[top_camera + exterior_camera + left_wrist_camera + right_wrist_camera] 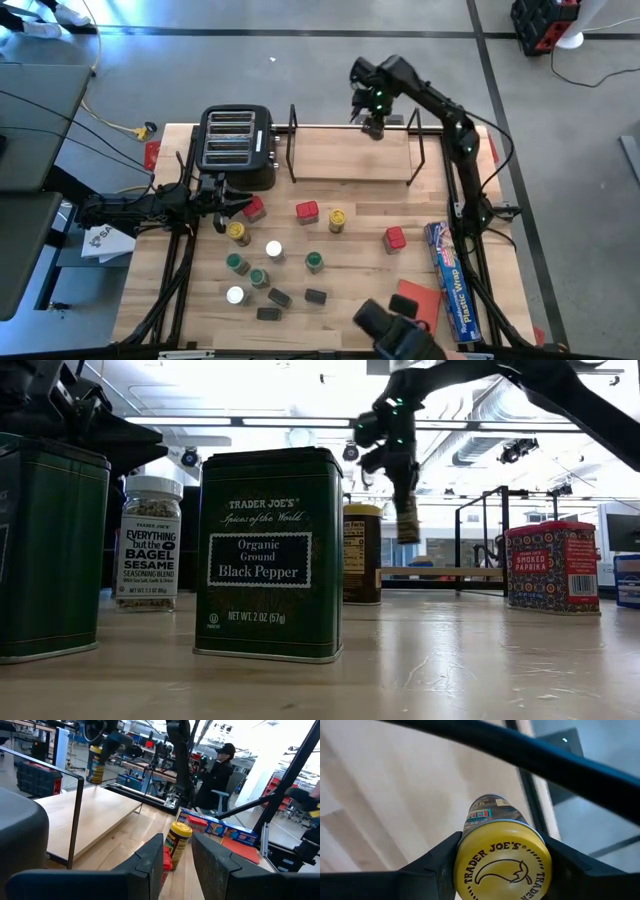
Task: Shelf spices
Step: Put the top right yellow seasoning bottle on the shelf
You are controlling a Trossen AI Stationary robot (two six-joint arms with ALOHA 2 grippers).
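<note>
My right gripper [500, 865] is clamped around a yellow-lidded spice jar [497, 855], hanging above the shelf [350, 155] board.

A yellow-capped jar [500, 857] hangs above the shelf's [352, 152] wooden base — held aloft; the other spices [270, 262] stand scattered on the table — upright.

A glossy green metal pepper tin [267, 552] stands on the pale, smooth wood table [480, 660], near a clear seasoning jar [147, 543] with a paper label.
</note>
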